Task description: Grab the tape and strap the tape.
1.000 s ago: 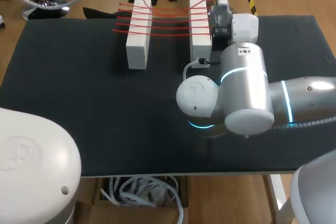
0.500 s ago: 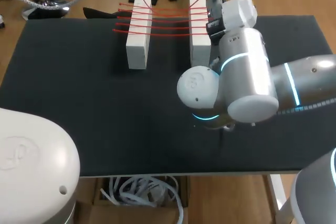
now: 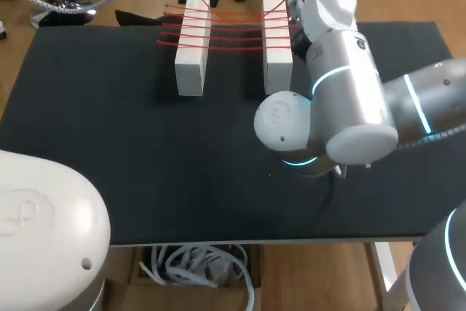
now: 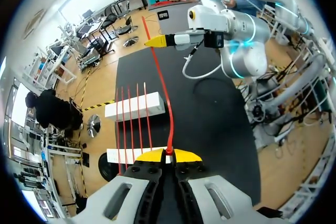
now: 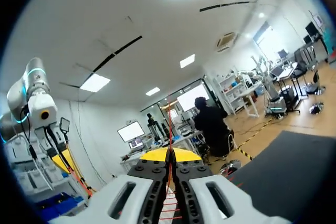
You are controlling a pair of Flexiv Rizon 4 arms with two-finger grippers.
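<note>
Red tape [image 3: 226, 30] lies in several separate thin strips across two white blocks [image 3: 191, 49] that stand side by side near the far edge of the black desk [image 3: 109, 143]. Another strip rises above them and goes off past that edge. It looks like a narrow, thin strip, very light but with some stiffness of its own. I judge that it holds a line only while pulled taut and would sag or slip off a block once the tension drops. The left pincer [image 4: 168, 156] has its yellow tips pressed together on one strand. That strand stretches straight from it toward the right pincer [image 4: 157, 41], which hangs near the far end of one block. In the right wrist view that pincer's tips are likewise pressed together, with a thin red strand coming out from between them, so both appear to be pinching the tape. The strip is thin and probably smooth, so a firm pinch across its flat face seems the best hold, and a loose grip would likely let it slide through. The blocks look light and may tip or shift if the tape is drawn too hard, so a steady, moderate pull seems wise.
</note>
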